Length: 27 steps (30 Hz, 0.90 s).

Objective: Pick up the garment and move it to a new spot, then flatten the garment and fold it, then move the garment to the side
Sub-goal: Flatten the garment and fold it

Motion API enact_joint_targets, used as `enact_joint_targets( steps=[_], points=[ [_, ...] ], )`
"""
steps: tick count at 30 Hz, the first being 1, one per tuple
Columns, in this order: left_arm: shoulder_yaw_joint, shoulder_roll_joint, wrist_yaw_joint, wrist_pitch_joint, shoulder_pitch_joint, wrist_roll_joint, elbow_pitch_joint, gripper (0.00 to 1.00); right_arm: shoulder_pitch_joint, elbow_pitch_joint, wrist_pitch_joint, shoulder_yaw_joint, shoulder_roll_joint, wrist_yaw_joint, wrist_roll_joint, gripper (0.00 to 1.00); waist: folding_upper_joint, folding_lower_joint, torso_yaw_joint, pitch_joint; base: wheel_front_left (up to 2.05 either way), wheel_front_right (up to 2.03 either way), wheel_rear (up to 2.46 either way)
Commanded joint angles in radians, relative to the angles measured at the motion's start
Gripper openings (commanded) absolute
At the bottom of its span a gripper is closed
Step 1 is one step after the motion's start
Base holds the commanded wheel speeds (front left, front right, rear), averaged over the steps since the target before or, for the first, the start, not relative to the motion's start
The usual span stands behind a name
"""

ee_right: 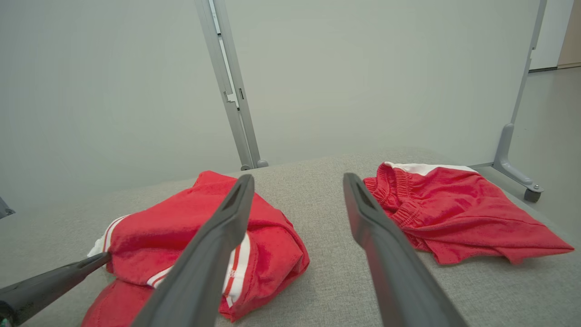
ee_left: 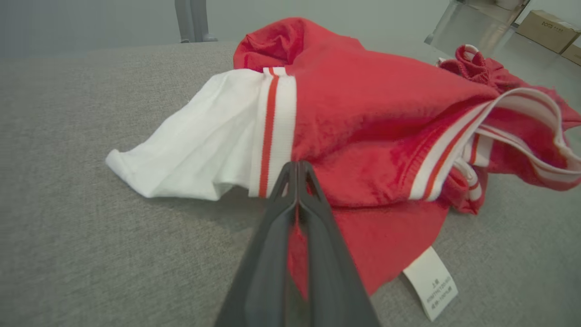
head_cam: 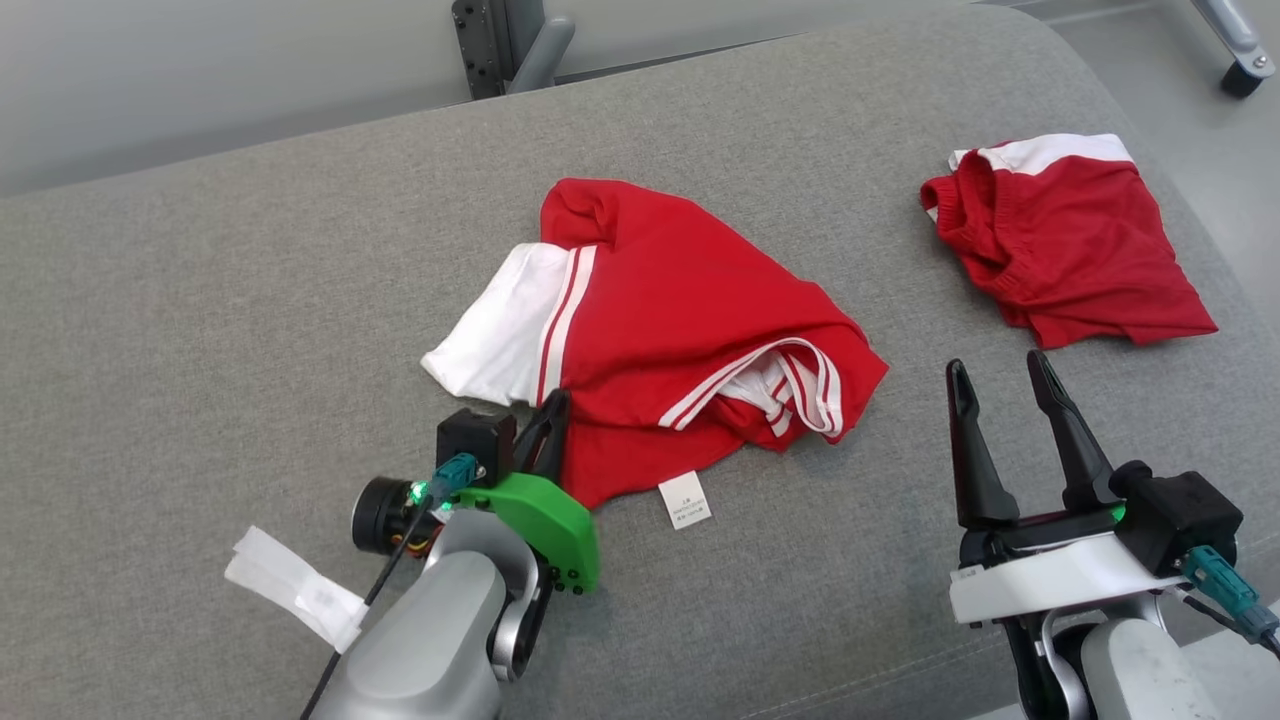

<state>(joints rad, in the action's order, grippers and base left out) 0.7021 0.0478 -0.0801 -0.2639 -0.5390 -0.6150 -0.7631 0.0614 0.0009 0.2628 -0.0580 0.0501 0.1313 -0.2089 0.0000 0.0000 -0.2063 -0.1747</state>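
Observation:
The garment is a crumpled red shirt with a white sleeve and red-and-white striped trim, lying mid-surface on the grey cushion. My left gripper is at its near left hem, shut on the red fabric. The left wrist view shows the fingers pressed together, with a strip of the garment pinched between them. At the lower right my right gripper hovers open and empty, clear of the cloth. In the right wrist view its fingers frame mostly bare cushion.
A second red piece with an elastic waistband lies at the far right near the cushion's edge. A white care label sticks out from the shirt's hem. A metal frame post stands behind, and a caster at top right.

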Motion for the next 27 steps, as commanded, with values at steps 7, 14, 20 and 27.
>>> enact_joint_targets(
  steps=[7, 14, 20, 27],
  points=[
    [-0.104, 0.036, -0.028, 0.000, -0.099, 0.125, 0.045, 0.00, 0.004, -0.008, 0.003, -0.007, 0.001, -0.001, 0.002, 1.00, 0.0000, 0.0000, 0.000, -0.014, 0.00, 0.00, 0.00],
    [-0.210, 0.114, -0.056, 0.000, -0.271, 0.188, -0.004, 0.00, 0.038, 0.003, 0.003, -0.047, 0.001, -0.001, -0.003, 1.00, 0.0000, 0.0000, -0.073, -0.059, 0.00, 0.00, 0.00],
    [-0.276, 0.161, -0.082, 0.000, -0.384, 0.232, -0.092, 0.00, 0.054, 0.011, 0.003, -0.052, 0.000, -0.001, -0.002, 1.00, 0.0000, 0.0000, -0.140, -0.113, 0.00, 0.00, 0.00],
    [-0.318, 0.159, -0.084, 0.000, -0.373, 0.230, -0.225, 1.00, 0.062, 0.003, 0.003, -0.036, 0.001, -0.001, -0.003, 1.00, 0.0000, 0.0000, -0.149, -0.141, 0.00, 0.00, 0.00]
  ],
)
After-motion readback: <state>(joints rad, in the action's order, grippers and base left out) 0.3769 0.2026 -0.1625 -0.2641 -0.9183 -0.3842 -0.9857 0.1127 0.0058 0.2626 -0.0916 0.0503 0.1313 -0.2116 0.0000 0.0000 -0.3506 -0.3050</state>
